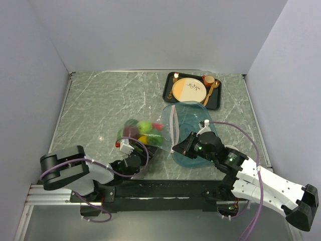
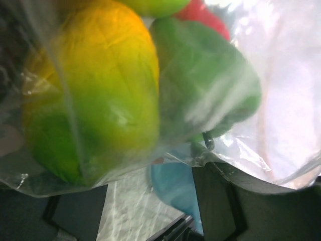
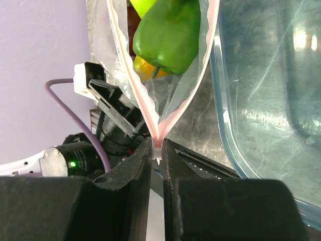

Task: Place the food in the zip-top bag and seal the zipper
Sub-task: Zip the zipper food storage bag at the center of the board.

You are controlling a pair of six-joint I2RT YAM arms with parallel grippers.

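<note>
We're watching the right gripper (image 3: 157,150) pinching narrow on the near end of the pink zipper (image 3: 125,83), at the 4 o'clock corner of the zip-top bag (image 1: 143,136). The food (image 1: 144,127) is sitting inside the bag mid-table, the teal tray (image 1: 196,118) lying at its 3 o'clock. The left gripper (image 1: 125,146) is hovering at the bag's 7 o'clock, jaws spread wide, plastic draping over its fingertips (image 2: 220,201).

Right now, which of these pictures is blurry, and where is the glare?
Left wrist view: yellow-green toy fruit and green pepper are smeared, out of focus, with glare streaks on the zip-top bag. Right wrist view: zipper sharp, teal tray glinting. Top view: evenly lit.
</note>
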